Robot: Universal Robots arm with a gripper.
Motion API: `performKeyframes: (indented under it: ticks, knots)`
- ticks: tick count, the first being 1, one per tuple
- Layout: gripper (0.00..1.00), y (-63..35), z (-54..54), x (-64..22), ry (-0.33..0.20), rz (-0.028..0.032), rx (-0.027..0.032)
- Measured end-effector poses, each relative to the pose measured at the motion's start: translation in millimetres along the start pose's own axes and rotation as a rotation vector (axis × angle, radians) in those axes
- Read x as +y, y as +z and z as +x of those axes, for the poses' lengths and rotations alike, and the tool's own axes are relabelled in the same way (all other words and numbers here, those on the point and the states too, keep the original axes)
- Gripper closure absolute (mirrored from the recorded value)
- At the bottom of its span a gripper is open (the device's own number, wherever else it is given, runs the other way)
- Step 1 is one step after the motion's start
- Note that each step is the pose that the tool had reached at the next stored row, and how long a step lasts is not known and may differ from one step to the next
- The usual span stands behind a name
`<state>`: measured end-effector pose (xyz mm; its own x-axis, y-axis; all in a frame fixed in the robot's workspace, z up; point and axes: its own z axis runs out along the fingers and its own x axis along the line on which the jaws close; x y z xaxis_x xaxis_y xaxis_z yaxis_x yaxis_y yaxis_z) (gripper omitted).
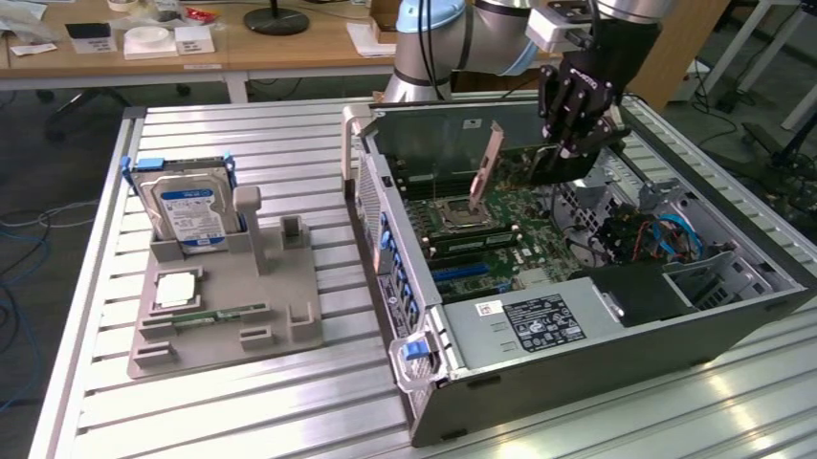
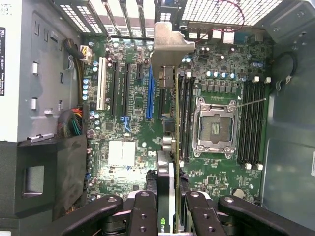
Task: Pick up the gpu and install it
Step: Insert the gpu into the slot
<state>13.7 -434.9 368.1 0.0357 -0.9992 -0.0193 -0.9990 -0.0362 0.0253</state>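
Over the open computer case [image 1: 562, 382], the arm is reaching steeply down from the far side, its black pincer [image 1: 562, 158] pointing into the case. The pincer [image 2: 167, 199] is clamping the gpu [image 2: 166, 172] edge-on between its fingers [image 2: 145, 209]. The card is standing upright above the motherboard [image 2: 128, 123], its silver bracket [image 2: 170, 46] facing the case's rear slots, near the blue expansion slot [image 2: 149, 98]. On the counter [image 1: 255, 411], a grey holder [image 1: 275, 316] is carrying a hard drive [image 1: 191, 206] and a memory stick [image 1: 210, 314].
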Motion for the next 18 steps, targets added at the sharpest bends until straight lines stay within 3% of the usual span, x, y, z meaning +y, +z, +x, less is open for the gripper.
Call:
performKeyframes:
  ticks: [18]
  knots:
    - [0.73, 3.7, 0.2, 0.0, 0.0, 0.0002, -0.0002]
